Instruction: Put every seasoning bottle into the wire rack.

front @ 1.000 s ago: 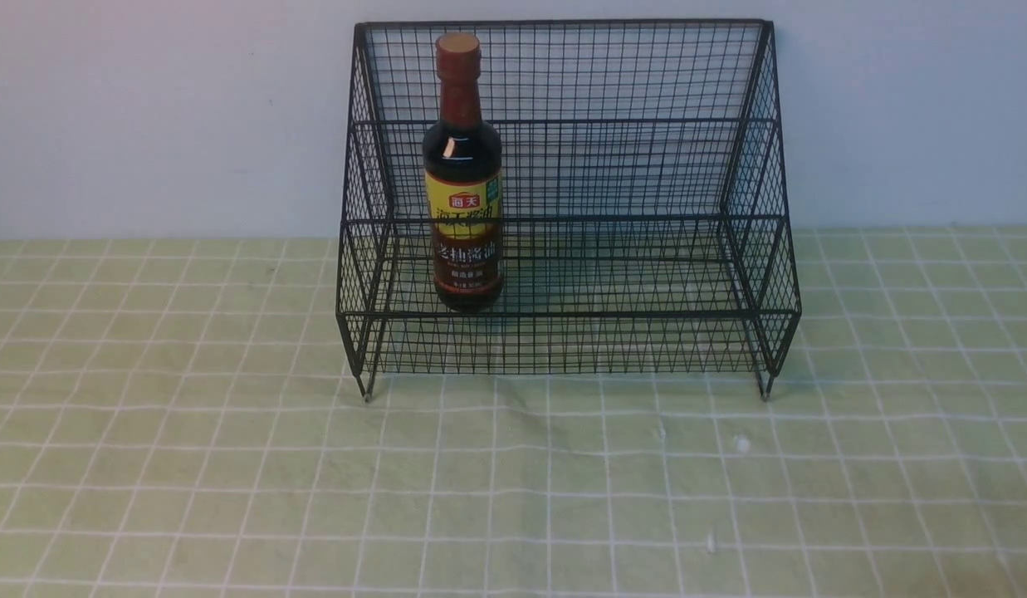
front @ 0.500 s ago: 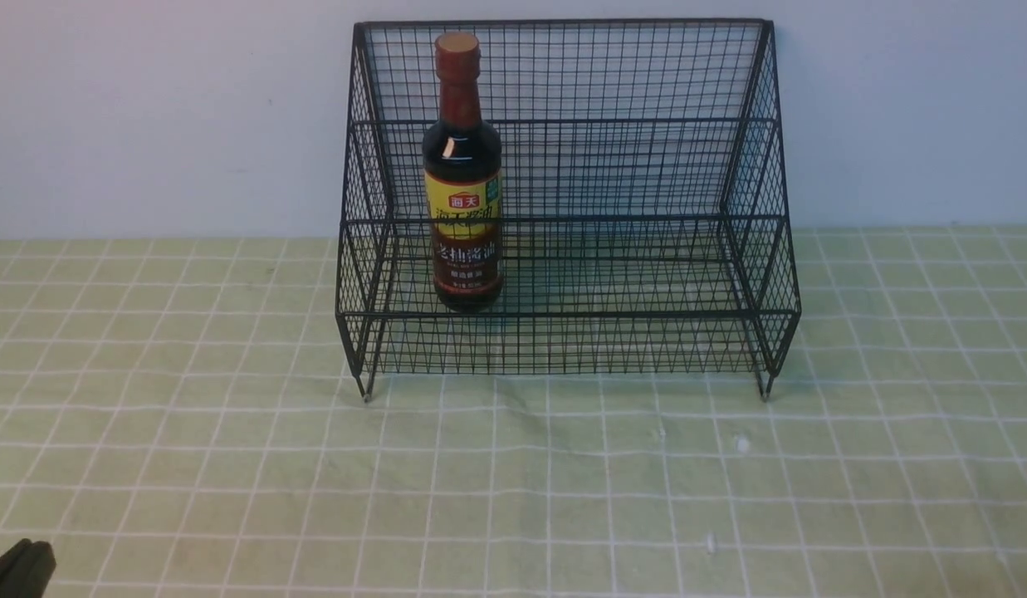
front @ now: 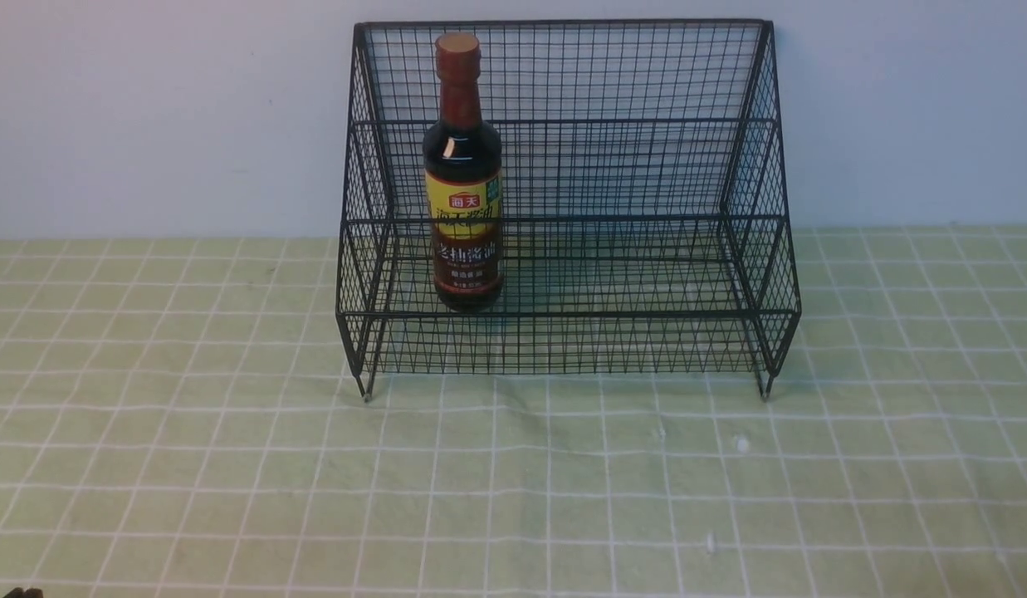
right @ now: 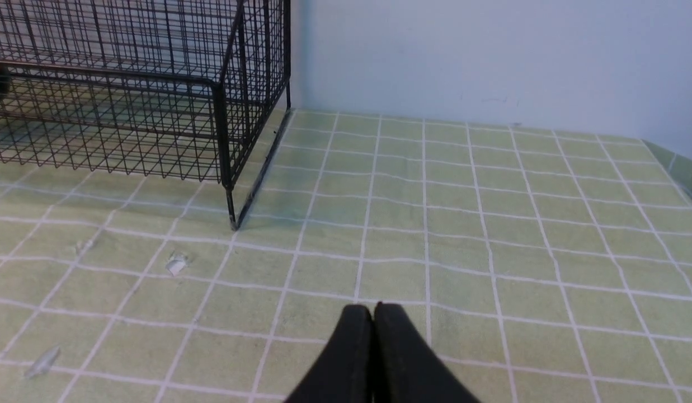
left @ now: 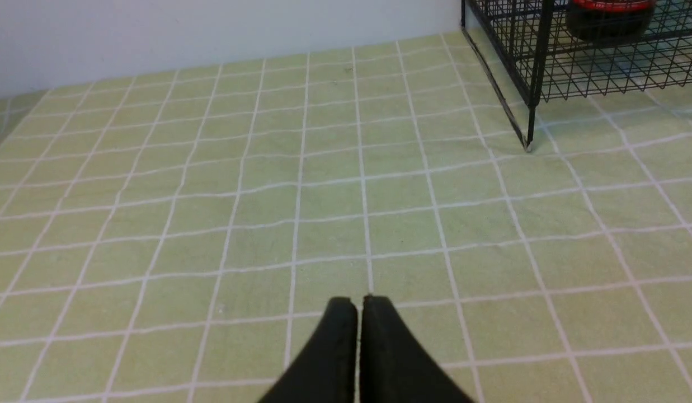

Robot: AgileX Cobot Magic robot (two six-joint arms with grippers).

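The seasoning bottle (front: 463,174), dark glass with a reddish-brown cap and a yellow and brown label, stands upright on the lower tier of the black wire rack (front: 613,166), near its left side. Its base (left: 608,17) shows through the mesh in the left wrist view. My left gripper (left: 359,302) is shut and empty, low over the cloth, well short and left of the rack; only a dark tip (front: 23,593) shows in the front view's bottom-left corner. My right gripper (right: 372,308) is shut and empty too, over the cloth right of the rack (right: 155,84).
A green checked cloth (front: 513,482) covers the table, with a few small white scraps (right: 177,262) lying in front of the rack's right leg. A pale wall (front: 148,108) rises just behind the rack. The cloth's edge drops at the far right (right: 681,168).
My left gripper came into the front view's bottom-left corner half a second ago and has since dropped back almost out of it. The bottle and rack stayed still.
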